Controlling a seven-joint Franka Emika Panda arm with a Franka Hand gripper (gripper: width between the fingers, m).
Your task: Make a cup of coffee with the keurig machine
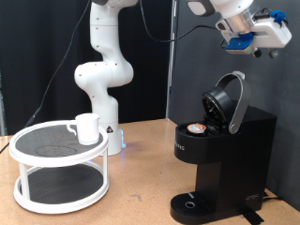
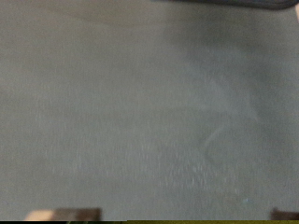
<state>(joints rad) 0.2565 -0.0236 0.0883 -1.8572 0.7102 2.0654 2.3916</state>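
Keurig machine (image 1: 220,155), at the worktop's right edge, is seen with lid raised and a pod (image 1: 195,128) seated. The cup (image 1: 87,127) is left on the white rack (image 1: 56,173) at the left edge. The gripper (image 1: 246,39) is held high above the lid, its fingers partly open; lid-closing is judged in hand, calling for a downward press.

The cup (image 1: 87,127) sits on a tiered stand (image 1: 60,178), well left of the keurig machine (image 1: 221,159).

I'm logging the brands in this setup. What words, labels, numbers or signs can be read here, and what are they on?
None can be read.
The keurig machine has small pale marks on its front panel, too small and blurred to read.
The base of the robot arm carries a small dark mark, also unreadable.
The cup on the white tiered stand is plain.
The gripper shows no legible marking.
The wrist view is a blurred grey surface with no text.
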